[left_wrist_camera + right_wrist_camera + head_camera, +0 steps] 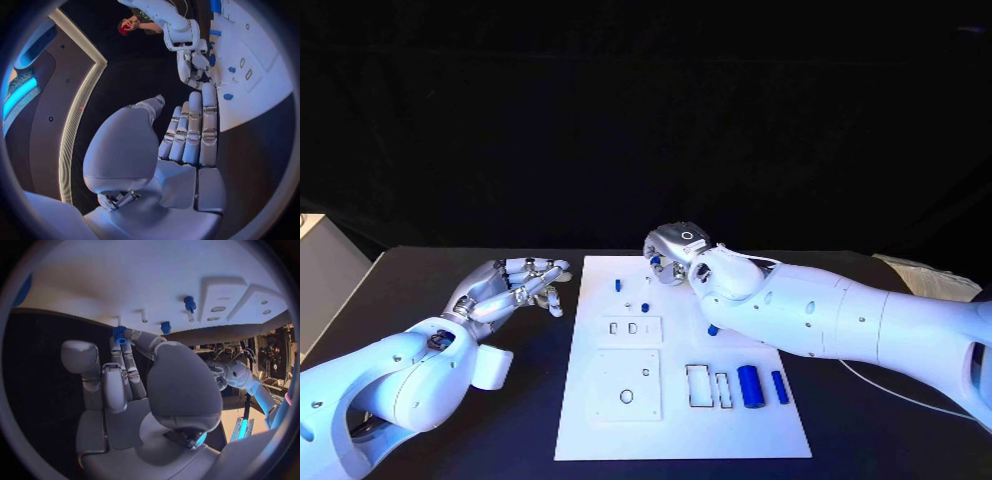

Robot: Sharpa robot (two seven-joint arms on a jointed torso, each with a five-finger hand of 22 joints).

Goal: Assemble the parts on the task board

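Looking down we see the white task board (589, 440), our right hand (682, 255) pinching a small blue part (119, 335) at its far edge, our left hand (516, 285) spread beside it, two blue cylinders (750, 386) near the front.

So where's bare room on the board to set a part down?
Free: the task board's near strip below the square plate and slots, and its left margin by the left hand. Crowded: the far end under the right hand, and the near-right corner with the blue cylinders.
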